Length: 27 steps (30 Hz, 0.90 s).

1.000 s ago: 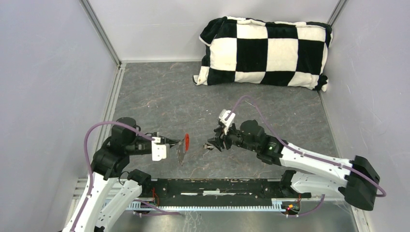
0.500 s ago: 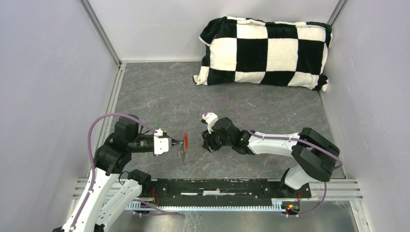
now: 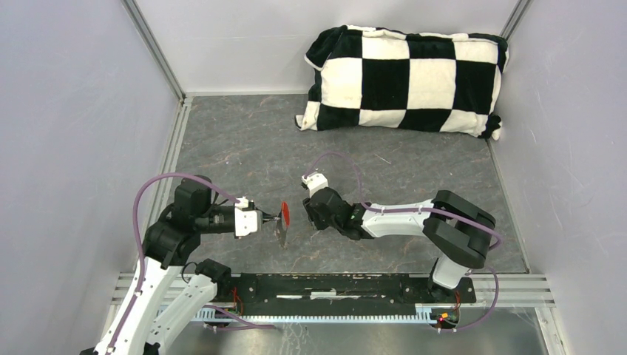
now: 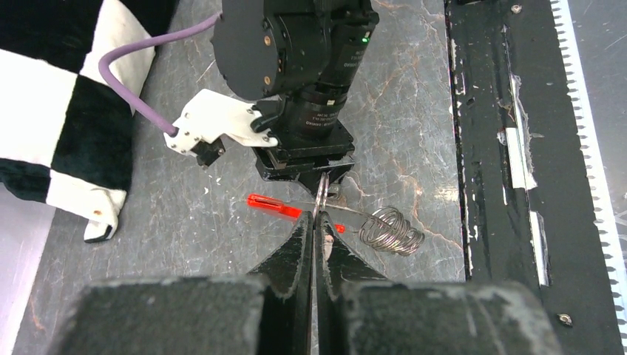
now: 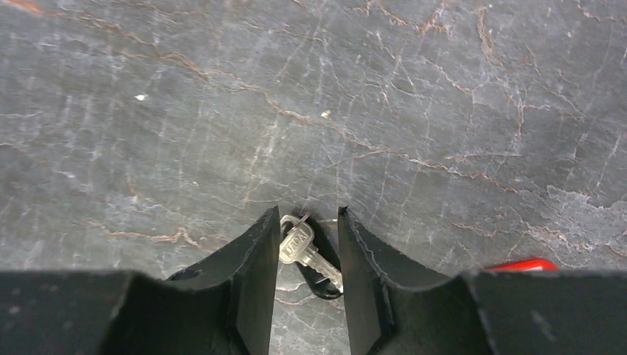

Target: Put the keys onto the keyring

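My left gripper [image 3: 270,219] is shut on a thin silver ring of the keyring [image 4: 392,231]. The keyring's red fob [image 3: 284,214] sticks out on edge, and its coil of rings hangs beside the fingertips [image 4: 304,225]. In the right wrist view a silver key [image 5: 299,246] lies on the table over a dark oblong piece [image 5: 325,285]. My right gripper [image 5: 309,216] stands open over them with a finger on each side. In the top view the right gripper [image 3: 312,220] points down just right of the fob and hides the keys.
A black-and-white checkered pillow [image 3: 405,80] lies at the back right. A black rail [image 3: 340,285] runs along the near edge between the arm bases. Grey walls close in both sides. A red sliver [image 5: 525,264] shows by the right finger; what it is I cannot tell.
The right arm has swung left and its gripper has come down over the keys, close to the fob, with its jaws narrowing. The left gripper has stayed in place, still holding the keyring.
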Available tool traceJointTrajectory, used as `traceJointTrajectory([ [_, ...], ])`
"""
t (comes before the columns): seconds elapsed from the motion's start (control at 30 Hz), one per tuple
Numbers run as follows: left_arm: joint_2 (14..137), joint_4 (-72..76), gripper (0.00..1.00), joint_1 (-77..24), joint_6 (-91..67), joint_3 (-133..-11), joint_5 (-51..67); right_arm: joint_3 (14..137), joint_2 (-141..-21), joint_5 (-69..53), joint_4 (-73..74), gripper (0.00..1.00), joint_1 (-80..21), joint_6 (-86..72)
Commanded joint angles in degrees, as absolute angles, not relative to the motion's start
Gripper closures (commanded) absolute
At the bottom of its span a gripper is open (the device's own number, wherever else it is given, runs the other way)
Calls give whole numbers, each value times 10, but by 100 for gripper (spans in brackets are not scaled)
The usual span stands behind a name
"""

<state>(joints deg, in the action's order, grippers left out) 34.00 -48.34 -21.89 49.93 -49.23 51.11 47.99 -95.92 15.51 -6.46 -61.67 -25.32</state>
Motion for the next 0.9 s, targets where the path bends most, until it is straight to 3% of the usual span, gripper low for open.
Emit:
traceJointTrajectory([
  [0.0, 338, -479, 98, -219, 483, -518, 526, 506, -981, 191, -62, 61, -625, -269],
  [0.43, 334, -479, 98, -219, 486, -516, 526, 505, -990, 178, -62, 77, -633, -276],
  [0.67, 334, -479, 98, -219, 489, -516, 523, 498, -984, 180, -74, 99, -634, -265],
  [0.87, 339, -478, 98, -219, 477, -518, 516, 436, -925, 160, -150, 100, -634, -231],
])
